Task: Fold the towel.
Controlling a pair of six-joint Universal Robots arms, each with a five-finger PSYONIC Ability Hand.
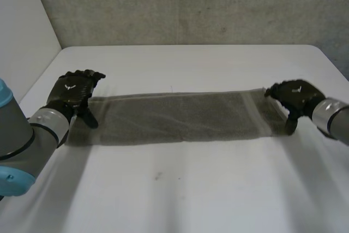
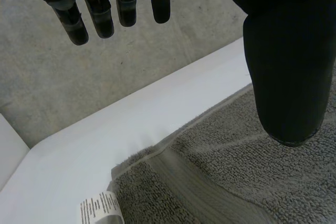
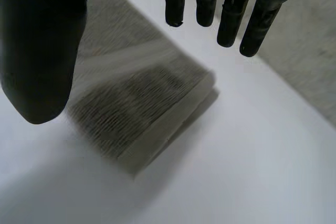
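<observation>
- White table [image 1: 180, 200] backed by a grey wall [image 1: 191, 9] is my work surface.
- Towel [image 1: 174, 115]: grey, lying flat as a long narrow strip across the table, its short ends at my two hands. Layers are stacked at its right end, so I judge that one lengthwise fold is already done.
- Left hand [image 1: 73, 94]: placed at the strip's left end, by the far corner. Its fingers [image 2: 100, 14] are straight and wide of the thumb [image 2: 286, 77], holding nothing. I cannot tell whether it touches the cloth. A white label [image 2: 101, 208] sticks out at a corner of the towel.
- Right hand [image 1: 297, 96]: placed at the right end, fingers straight, thumb set wide, nothing gripped.
- Reason for placement: one hand at each short end suits carrying one end over onto the other, halving the length.
- Caution: the stacked layers may slip apart if only the top layer is pinched.
</observation>
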